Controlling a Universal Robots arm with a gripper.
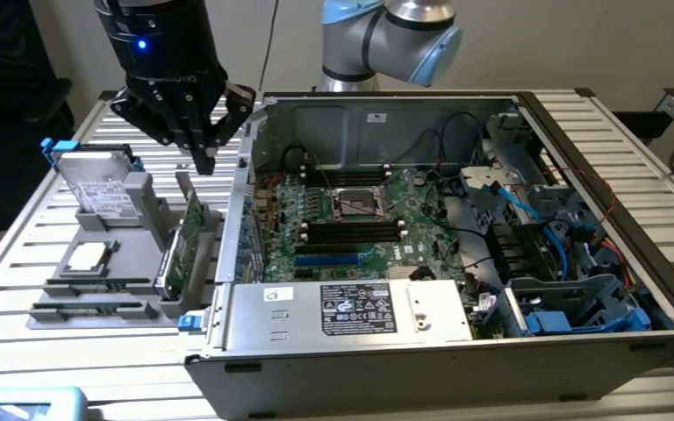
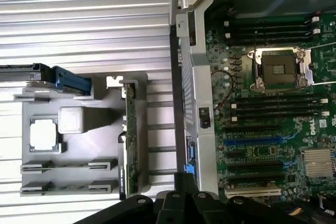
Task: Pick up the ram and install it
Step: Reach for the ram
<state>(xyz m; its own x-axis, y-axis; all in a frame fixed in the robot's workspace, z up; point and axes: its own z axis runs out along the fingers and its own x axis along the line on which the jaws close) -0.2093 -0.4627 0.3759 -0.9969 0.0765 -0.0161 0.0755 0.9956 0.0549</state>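
My gripper point(image 1: 204, 163) hangs shut with nothing between its fingers, to the exterior view's left of the open computer case point(image 1: 618, 189). It is above a grey parts fixture point(image 1: 138, 197). In the wrist view the gripper point(image 2: 178, 199) sits over the gap between fixture and case wall. A thin dark-green strip, which looks like the ram point(image 1: 97, 283), stands edge-on in a slot of the fixture near the front. The motherboard point(image 2: 273, 145) lies in the case with black memory slots point(image 2: 273, 103) beside the processor socket point(image 2: 281, 69).
A wider green card point(image 2: 130, 135) with a metal bracket stands upright on the fixture almost under the gripper. A hard drive point(image 1: 97, 180) with a blue handle and a processor chip point(image 2: 44, 132) also sit on the fixture. Cables and drive cages fill the case's right side.
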